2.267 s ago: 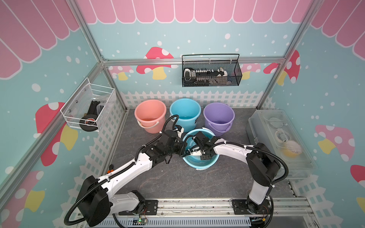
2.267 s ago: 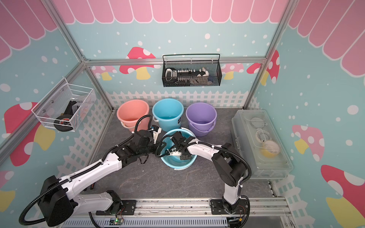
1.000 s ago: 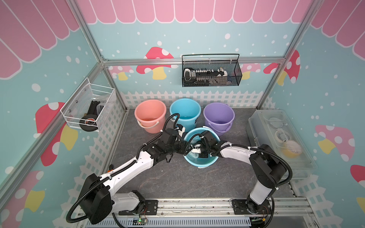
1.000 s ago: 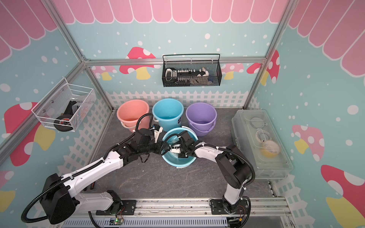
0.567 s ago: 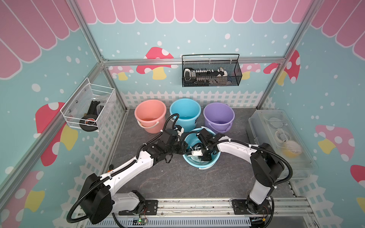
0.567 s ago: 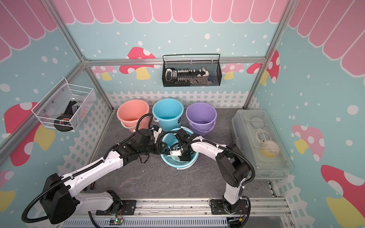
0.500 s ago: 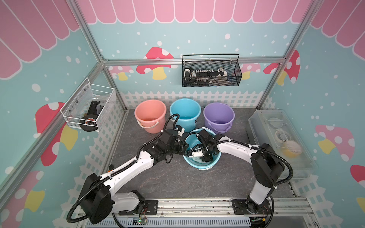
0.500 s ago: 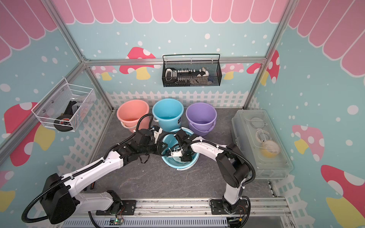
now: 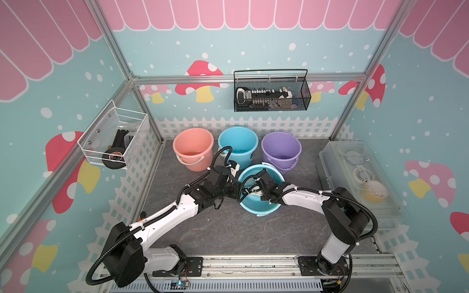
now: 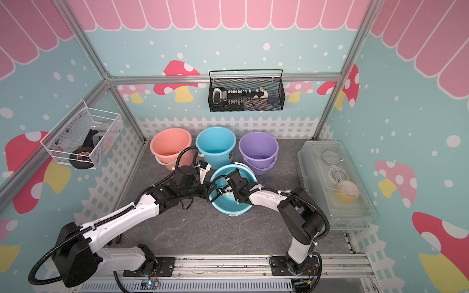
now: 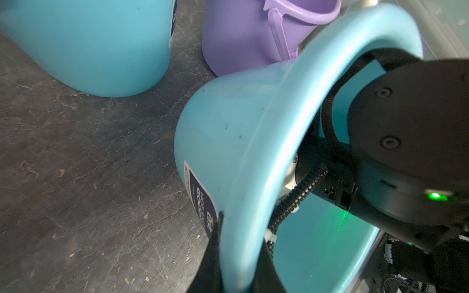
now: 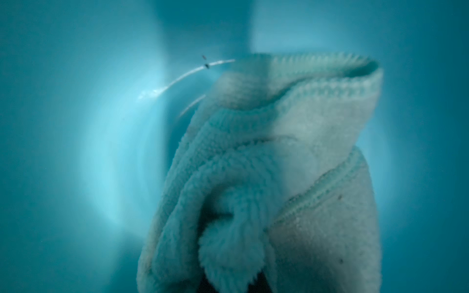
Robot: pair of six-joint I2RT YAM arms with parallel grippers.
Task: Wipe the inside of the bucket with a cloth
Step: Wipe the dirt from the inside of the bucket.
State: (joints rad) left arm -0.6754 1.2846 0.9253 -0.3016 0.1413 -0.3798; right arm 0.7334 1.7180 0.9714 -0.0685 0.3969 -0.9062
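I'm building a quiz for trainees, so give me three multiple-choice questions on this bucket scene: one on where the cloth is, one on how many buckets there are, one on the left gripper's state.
1. Where is the cloth? A) in the pink bucket B) inside the tilted blue bucket C) in the purple bucket
2. How many buckets are in view? A) two B) three C) four
3. The left gripper is: A) shut on the tilted bucket's rim B) open above the purple bucket C) out of view
Answers: B, the right wrist view shows it against blue inner walls; C, the pink bucket, the upright blue bucket and the purple bucket stand behind the tilted one; A, the left wrist view shows its fingers either side of the rim.
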